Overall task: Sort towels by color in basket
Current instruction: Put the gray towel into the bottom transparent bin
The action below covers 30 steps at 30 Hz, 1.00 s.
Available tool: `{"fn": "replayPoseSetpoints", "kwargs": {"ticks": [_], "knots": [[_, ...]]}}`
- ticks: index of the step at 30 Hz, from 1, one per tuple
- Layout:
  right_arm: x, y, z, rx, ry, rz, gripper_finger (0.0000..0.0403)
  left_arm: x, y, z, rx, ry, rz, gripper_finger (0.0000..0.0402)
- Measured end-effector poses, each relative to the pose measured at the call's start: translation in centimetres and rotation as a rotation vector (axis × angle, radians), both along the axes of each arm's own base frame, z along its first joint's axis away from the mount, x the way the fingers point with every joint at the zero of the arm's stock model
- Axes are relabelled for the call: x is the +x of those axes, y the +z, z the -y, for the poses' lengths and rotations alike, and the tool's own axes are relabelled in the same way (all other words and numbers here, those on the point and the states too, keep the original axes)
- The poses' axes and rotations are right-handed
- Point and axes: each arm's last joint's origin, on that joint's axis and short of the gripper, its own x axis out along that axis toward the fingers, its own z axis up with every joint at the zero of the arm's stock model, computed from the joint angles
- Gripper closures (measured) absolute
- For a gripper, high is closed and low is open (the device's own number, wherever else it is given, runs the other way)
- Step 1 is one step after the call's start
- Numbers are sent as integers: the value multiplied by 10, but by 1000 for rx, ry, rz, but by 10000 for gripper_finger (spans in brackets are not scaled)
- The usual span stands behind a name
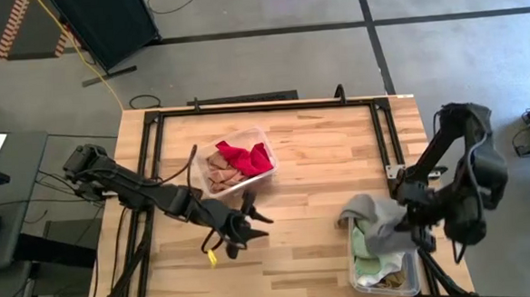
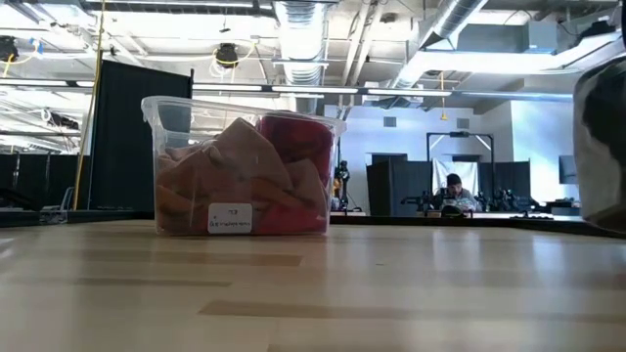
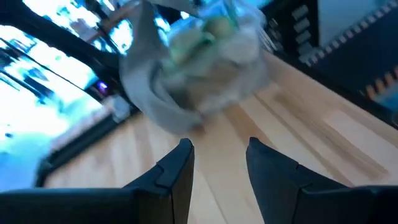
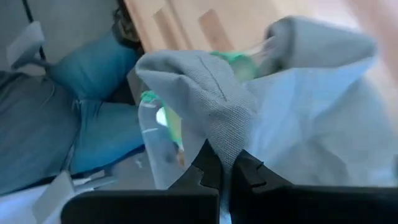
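A grey towel (image 1: 370, 214) hangs over a clear bin (image 1: 386, 283) at the table's near right, with my right gripper (image 4: 227, 169) shut on it. A pale green towel (image 1: 369, 266) lies in that bin. A second clear bin (image 1: 239, 164) at the table's middle holds a red towel (image 1: 245, 156) and a tan-brown towel (image 1: 221, 173). The low view shows this bin (image 2: 245, 166) standing on the table. My left gripper (image 1: 247, 225) hovers open near that bin's front, with nothing between its fingers (image 3: 177, 168). My right gripper pinches a raised fold of the grey towel (image 4: 231, 134) between its two fingers. The fingers slant down from above. The cloth spreads slack below them over the bin's rim (image 4: 149, 118).
A small yellow bit (image 1: 212, 257) hangs from my left gripper's cable. Black frame rails (image 1: 147, 155) run along the table's left, right and far sides. Bare wood (image 1: 297, 247) lies between the two bins.
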Motion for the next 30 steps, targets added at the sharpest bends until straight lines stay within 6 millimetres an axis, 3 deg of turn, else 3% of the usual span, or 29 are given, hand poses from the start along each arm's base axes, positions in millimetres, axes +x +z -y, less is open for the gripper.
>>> {"fn": "replayPoseSetpoints", "kwargs": {"ticks": [6,10,15,23,30], "knots": [[12,-24,-30,-24,49,-1,377,21,3,-14,-61,-51,126,261],[18,-35,-42,-45,50,-12,377,47,-21,-9,-30,-74,140,252],[24,-43,-55,-75,80,-11,376,85,-50,-3,-24,-41,114,201],[29,-52,-65,-113,85,-26,376,143,-71,-6,-176,52,128,113],[31,-55,-69,-137,89,-13,375,184,-97,-19,-296,138,120,101]]}}
